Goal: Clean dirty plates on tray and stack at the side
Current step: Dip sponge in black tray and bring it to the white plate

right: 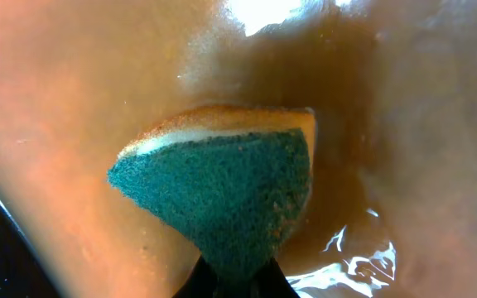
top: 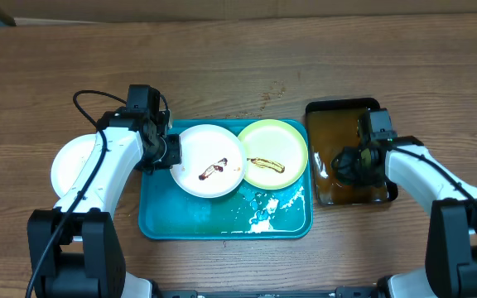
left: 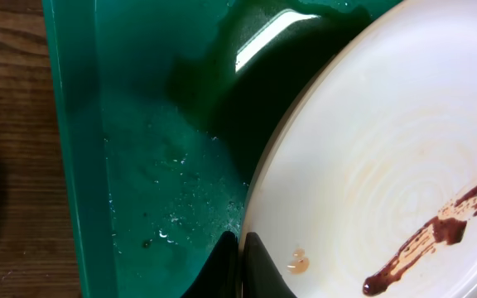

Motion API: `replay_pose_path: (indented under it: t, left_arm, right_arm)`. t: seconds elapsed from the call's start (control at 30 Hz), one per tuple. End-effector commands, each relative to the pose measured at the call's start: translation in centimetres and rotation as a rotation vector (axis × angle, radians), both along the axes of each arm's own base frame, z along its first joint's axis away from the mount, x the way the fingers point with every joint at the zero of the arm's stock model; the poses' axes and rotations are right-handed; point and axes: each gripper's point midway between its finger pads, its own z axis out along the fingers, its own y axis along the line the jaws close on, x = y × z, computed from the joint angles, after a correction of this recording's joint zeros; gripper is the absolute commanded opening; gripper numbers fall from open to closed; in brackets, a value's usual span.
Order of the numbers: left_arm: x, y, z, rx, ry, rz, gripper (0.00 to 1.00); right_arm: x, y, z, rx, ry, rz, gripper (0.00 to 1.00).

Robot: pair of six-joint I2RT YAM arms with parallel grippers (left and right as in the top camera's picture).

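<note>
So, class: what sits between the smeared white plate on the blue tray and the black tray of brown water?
The pale green plate, with its own brown smear, plus the blue tray's right rim; the overhead view shows it.

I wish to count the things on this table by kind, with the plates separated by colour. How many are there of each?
White plates: 2, the smeared white plate in the turquoise tray and the white plate on the table
Green plate: 1
Trays: 2, the turquoise tray and the black tray
Sponge: 1
Total: 6
</note>
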Motion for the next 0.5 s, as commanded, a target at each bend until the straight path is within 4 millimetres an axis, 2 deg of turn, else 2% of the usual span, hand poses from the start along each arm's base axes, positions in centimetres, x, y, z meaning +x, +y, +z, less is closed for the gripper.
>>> replay_pose_path:
  t: [0.0, 0.07, 0.17, 0.33, 0.47]
  left_arm:
    - [0.4, 0.1, 0.8, 0.011, -0.023, 0.01, 0.04]
    - [0.4, 0.1, 0.8, 0.01, -0.022, 0.01, 0.04]
    - [0.3, 0.1, 0.8, 0.01, -0.019, 0.01, 0.04]
    - [0.3, -0.5, 0.8, -0.027, -0.018, 0.002, 0.04]
    - [0.1, -1.4, 0.9, -0.076, -0.01, -0.009, 0.04]
  right_arm:
    - [1.8, 0.6, 1.6, 0.024, -0.013, 0.012, 0.04]
    - [2.9, 0.8, 3.9, 0.025, -0.024, 0.012, 0.04]
    - [3.5, 1.6, 6.9, 0.039, -0.024, 0.066, 0.04]
    - [3.1, 5.5, 10.2, 0.142, -0.041, 0.231, 0.04]
    - [2.2, 10.6, 11.5, 0.263, -0.061, 0.355, 0.04]
